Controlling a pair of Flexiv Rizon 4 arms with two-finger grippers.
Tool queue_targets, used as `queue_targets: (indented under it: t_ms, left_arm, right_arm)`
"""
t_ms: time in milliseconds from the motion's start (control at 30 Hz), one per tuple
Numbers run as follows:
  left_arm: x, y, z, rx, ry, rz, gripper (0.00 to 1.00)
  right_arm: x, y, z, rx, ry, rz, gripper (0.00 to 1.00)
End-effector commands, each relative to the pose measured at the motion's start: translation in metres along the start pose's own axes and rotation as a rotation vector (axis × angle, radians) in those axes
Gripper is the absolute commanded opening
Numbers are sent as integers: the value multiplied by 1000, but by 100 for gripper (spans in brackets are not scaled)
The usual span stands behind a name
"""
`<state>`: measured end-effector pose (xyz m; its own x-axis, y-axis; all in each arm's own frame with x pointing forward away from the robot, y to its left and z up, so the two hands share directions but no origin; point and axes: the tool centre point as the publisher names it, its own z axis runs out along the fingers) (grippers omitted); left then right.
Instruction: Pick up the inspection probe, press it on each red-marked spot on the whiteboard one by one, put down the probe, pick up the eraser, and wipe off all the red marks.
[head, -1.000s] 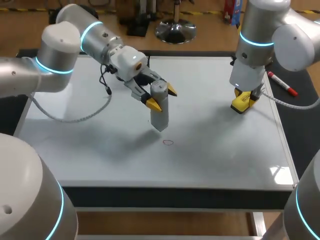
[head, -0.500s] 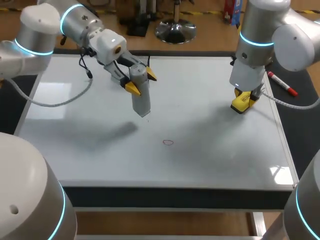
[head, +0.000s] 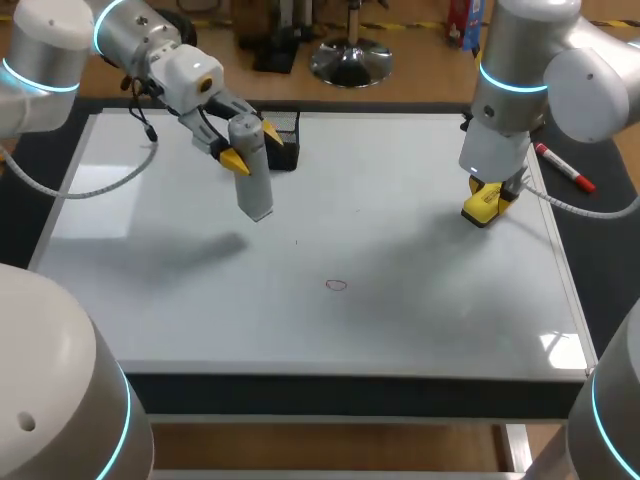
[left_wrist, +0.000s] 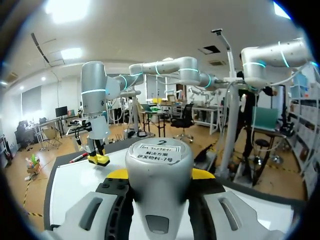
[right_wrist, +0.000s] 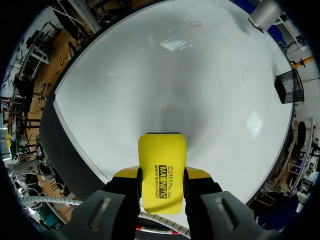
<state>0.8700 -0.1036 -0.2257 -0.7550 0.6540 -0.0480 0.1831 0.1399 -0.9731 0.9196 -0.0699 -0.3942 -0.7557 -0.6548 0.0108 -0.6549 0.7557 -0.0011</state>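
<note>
The left gripper (head: 252, 148) clamps the smooth grey cylindrical probe (head: 256, 188) above the glossy whiteboard (head: 420, 330) at its far-left part, the right gripper (right_wrist: 161, 175) clamps the boxy yellow eraser (right_wrist: 161, 157) by its right edge, and 1 red oval (head: 336, 285) lies mid-board.

White-topped table (head: 598, 262) — a patch of light (head: 562, 347) glares near its front right corner.

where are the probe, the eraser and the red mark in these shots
probe (head: 255, 188): head view, lower half of its grey body
eraser (right_wrist: 161, 170): right wrist view, middle of its yellow face
red mark (head: 336, 285): head view, the small red loop on the whiteboard
</note>
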Motion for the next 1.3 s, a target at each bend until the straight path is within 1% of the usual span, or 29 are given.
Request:
queue_targets:
  t_ms: [33, 100, 167, 333, 433, 633, 833, 1167, 1300]
  left_arm:
    - [5, 4, -15, 3, 6, 7, 0]
    - [7, 3, -18, 0, 16, 9, 0]
    - [12, 7, -28, -3, 20, 17, 0]
    - [18, 8, -40, -5, 24, 9, 0]
    - [23, 15, -52, -3, 15, -5, 0]
    - [30, 17, -61, 5, 4, -16, 0]
    - [33, 27, -74, 14, 19, -39, 0]
    - [41, 31, -87, 12, 11, -69, 0]
    - [45, 30, -91, 2, -2, -80, 0]
  right_arm:
    - [0, -1, -1, 1, 3, -1, 0]
    - [0, -1, -1, 1, 3, -1, 0]
    - [0, -1, -1, 1, 3, -1, 0]
    - [0, -1, -1, 1, 3, -1, 0]
    - [0, -1, -1, 1, 3, -1, 0]
    - [0, -1, -1, 1, 3, -1, 0]
    - [0, -1, -1, 1, 3, -1, 0]
    - [0, -1, -1, 1, 3, -1, 0]
    - [0, -1, -1, 1, 3, -1, 0]
